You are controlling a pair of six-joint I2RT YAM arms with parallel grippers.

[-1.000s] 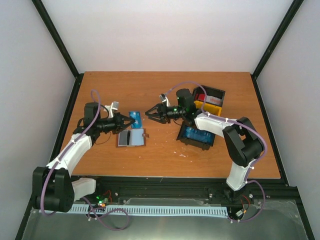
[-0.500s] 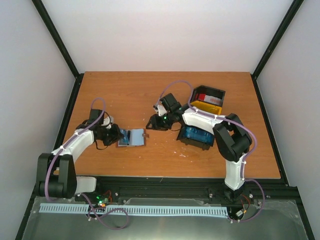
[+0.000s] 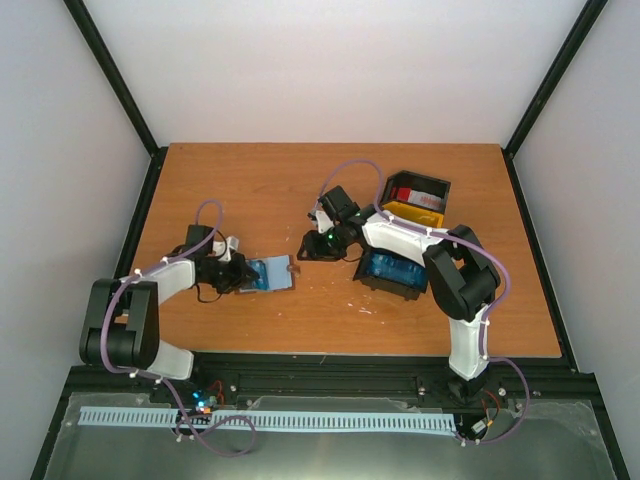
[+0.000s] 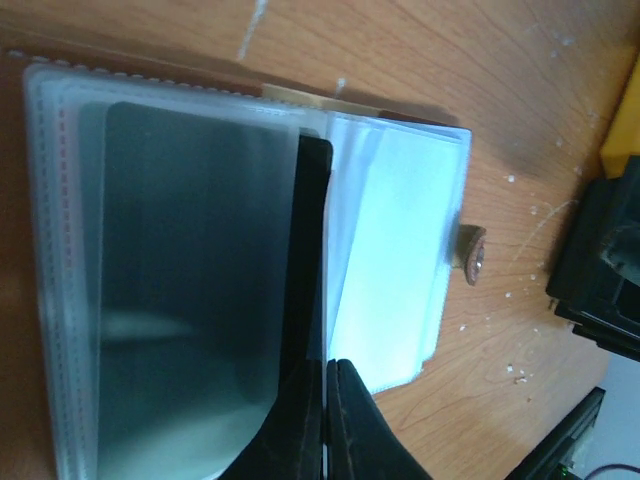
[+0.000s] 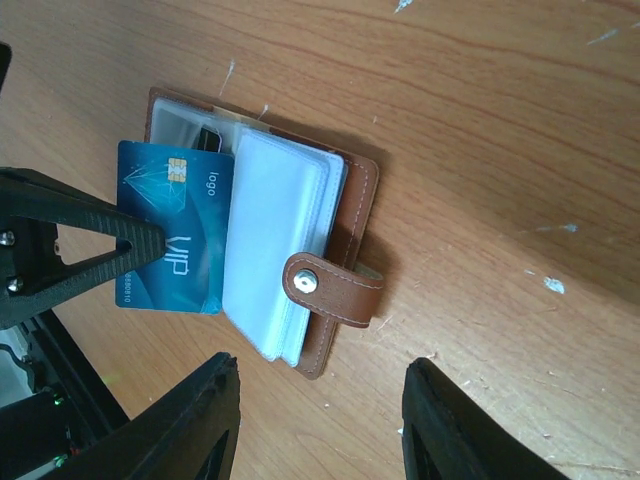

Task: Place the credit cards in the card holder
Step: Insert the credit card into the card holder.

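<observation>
Our left hand (image 5: 145, 245) is clamped on the blue plastic VIP card (image 5: 180, 235), which lies partly over the open brown leather card holder (image 5: 345, 225) resting loose on the wooden tabletop (image 5: 500, 120). Our right hand (image 5: 320, 420) hovers with its fingers apart. Pushing the card could skid the holder or buckle the clear plastic sleeves (image 5: 275, 230).

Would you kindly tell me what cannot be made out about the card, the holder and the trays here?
- Right wrist view: the blue card covers part of the card holder; what lies behind it, I cannot tell.
- Left wrist view: the left gripper holds that card edge-on; its face is hidden.
- Top view: cards in the trays are too small to count; the right arm covers part of one.
</observation>
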